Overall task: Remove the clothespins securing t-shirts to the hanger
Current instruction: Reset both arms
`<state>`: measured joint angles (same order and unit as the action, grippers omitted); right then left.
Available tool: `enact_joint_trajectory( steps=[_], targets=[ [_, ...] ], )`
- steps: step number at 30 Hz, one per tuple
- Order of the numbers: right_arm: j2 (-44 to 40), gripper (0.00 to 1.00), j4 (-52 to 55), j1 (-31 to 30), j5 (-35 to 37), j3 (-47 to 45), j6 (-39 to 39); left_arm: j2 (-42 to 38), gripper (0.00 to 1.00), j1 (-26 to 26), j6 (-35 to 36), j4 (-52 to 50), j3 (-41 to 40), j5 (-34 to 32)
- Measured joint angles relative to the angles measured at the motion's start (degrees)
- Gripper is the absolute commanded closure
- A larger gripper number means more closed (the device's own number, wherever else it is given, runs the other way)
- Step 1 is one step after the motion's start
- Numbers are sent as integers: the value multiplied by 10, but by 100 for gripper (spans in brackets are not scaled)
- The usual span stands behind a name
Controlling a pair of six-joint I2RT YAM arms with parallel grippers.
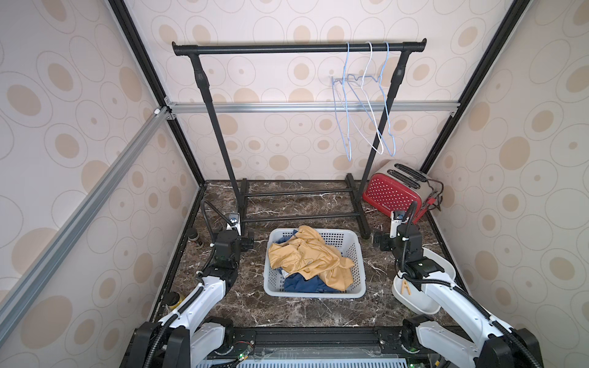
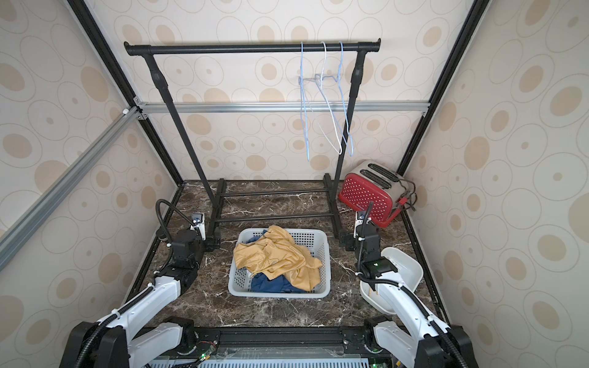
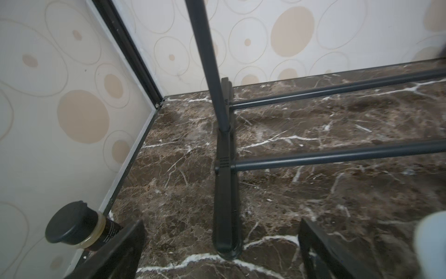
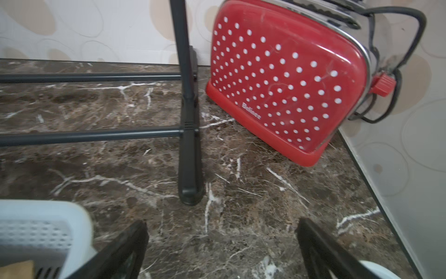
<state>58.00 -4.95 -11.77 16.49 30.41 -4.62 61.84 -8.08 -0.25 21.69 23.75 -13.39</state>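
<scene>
Three bare wire hangers (image 1: pixel 366 95) (image 2: pixel 328 95) hang at the right end of the black rack rail (image 1: pixel 287 48), with no shirt or clothespin on them. A mustard-yellow t-shirt (image 1: pixel 312 255) (image 2: pixel 280 255) lies crumpled on darker blue t-shirt cloth (image 1: pixel 306 283) in the white basket (image 1: pixel 357 255). One tan clothespin (image 1: pixel 406 288) lies in the white bowl (image 1: pixel 424 302), mostly hidden by my right arm. My left gripper (image 1: pixel 250 240) (image 3: pixel 220 232) is low, left of the basket, open and empty. My right gripper (image 1: pixel 381 240) (image 4: pixel 222 229) is low on the basket's right, open and empty.
A red polka-dot toaster (image 1: pixel 395 191) (image 4: pixel 284 79) with its cord stands in the back right corner. The rack's black feet (image 3: pixel 225 193) (image 4: pixel 190 157) rest just ahead of both grippers. A dark-lidded jar (image 3: pixel 72 227) sits by the left wall.
</scene>
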Motion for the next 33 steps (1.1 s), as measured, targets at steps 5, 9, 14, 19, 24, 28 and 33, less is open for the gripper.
enact_joint_trajectory(
  steps=[5,9,14,19,24,28,33],
  targets=[
    [42,0,-85,33,11,-35,0,75,1,15,17,80,-15,-3],
    [92,0,-157,49,13,-56,1,155,1,21,31,165,-30,-8],
    [157,0,-254,51,13,-77,18,228,1,37,30,249,-42,-2],
    [197,0,-351,52,13,-102,30,264,1,52,28,296,-43,10],
    [244,0,-458,54,8,-147,38,263,1,56,26,304,-40,16],
    [300,0,-513,54,-5,-151,48,263,1,56,26,304,-40,16],
    [304,0,-504,54,-18,-129,52,263,1,56,26,304,-38,17]
  ],
)
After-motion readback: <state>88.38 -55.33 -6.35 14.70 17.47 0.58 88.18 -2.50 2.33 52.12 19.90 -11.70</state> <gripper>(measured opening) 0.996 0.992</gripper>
